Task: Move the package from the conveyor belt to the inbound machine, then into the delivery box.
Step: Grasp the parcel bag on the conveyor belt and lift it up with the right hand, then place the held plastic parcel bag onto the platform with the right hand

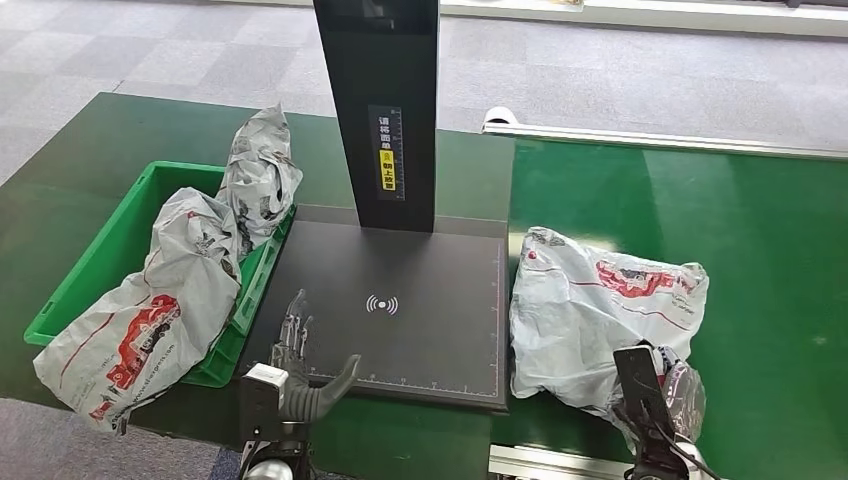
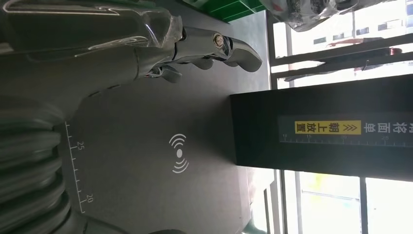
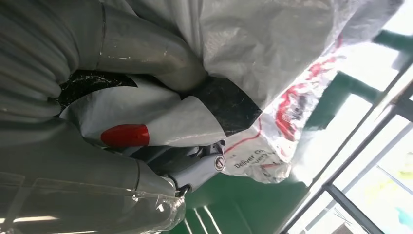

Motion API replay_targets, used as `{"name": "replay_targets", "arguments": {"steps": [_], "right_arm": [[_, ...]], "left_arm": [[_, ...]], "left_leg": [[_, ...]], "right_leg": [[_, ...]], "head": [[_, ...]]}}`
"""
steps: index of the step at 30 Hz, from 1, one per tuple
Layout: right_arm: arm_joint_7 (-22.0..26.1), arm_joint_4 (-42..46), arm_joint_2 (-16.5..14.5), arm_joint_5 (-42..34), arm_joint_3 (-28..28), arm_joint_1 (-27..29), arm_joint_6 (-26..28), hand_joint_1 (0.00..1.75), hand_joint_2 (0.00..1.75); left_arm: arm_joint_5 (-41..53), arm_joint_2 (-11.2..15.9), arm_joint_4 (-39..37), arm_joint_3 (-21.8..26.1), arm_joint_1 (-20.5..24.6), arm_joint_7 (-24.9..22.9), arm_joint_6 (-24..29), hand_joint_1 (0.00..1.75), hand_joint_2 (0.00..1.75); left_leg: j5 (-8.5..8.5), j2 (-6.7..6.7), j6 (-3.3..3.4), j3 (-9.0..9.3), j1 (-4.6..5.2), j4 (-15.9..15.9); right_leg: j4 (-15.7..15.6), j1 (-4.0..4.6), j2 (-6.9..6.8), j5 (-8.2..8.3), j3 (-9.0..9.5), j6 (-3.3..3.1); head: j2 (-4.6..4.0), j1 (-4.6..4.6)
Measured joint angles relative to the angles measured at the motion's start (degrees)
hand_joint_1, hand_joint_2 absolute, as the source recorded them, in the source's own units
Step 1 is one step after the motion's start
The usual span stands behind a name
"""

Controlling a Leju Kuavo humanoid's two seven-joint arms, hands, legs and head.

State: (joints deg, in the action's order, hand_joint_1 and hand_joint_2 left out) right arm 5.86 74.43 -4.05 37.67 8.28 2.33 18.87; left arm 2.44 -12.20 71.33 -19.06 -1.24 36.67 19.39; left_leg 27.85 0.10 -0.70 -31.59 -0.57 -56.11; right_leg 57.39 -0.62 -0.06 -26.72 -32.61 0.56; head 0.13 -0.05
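Pkg (image 1: 600,310) on green belt (image 1: 760,250): grey-white w/ red & black print. Machine plate (image 1: 400,310) dk grey, white signal icon; black post (image 1: 385,100) w/ yellow label. Box (image 1: 120,250) bright green.

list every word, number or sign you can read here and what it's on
"朝上放置" on a yellow strip, on the scanner post; the white characters beside it are blurred.
"25" and "20" on the ruler along the scanner plate edge.
Wireless-wave sign, no words, mid-plate.
"Deliver O..." in black on the package held by the right hand; the rest is cut off.
Print on the bags in the green bin: unreadable.
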Motion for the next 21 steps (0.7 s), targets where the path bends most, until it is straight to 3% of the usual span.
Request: {"name": "replay_targets", "arguments": {"steps": [5,8,14,21], "right_arm": [[12.79,6.72,-0.9,-12.42,-0.69,1.56,8.43,1.75,1.75],[17.06,11.95,-1.4,-19.64,-2.73,1.69,6.99,1.75,1.75],[15.62,11.43,-3.56,-22.69,-12.46,-2.01,-7.46,1.75,1.75],[12.24,3.26,-5.78,-19.04,-23.6,-6.84,-13.07,1.75,1.75]], "left_arm": [[0.04,0.01,0.59,-0.02,-0.18,0.49,0.31,0.0,1.75],[-0.33,-0.07,0.87,-0.04,0.04,0.98,0.1,0.0,1.75],[-0.96,-0.49,1.15,-0.07,1.2,1.1,-0.83,0.0,1.75],[-1.02,-0.7,1.71,0.04,3.0,0.98,-0.71,0.0,1.75]], "left_leg": [[0.0,0.01,0.0,-0.02,0.0,0.0],[0.01,0.09,-0.01,-0.02,0.0,0.01],[-0.03,0.17,-0.02,0.07,-0.05,0.02],[-0.05,0.11,-0.02,0.03,-0.07,0.02]], "right_leg": [[0.0,-0.01,0.0,0.0,-0.01,0.0],[0.0,0.01,0.05,0.0,0.0,0.0],[0.01,0.06,0.07,0.02,0.05,-0.02],[0.03,0.08,0.04,0.01,0.04,-0.02]], "head": [[0.0,0.0],[0.0,0.0],[0.0,0.0],[0.0,0.01]]}}
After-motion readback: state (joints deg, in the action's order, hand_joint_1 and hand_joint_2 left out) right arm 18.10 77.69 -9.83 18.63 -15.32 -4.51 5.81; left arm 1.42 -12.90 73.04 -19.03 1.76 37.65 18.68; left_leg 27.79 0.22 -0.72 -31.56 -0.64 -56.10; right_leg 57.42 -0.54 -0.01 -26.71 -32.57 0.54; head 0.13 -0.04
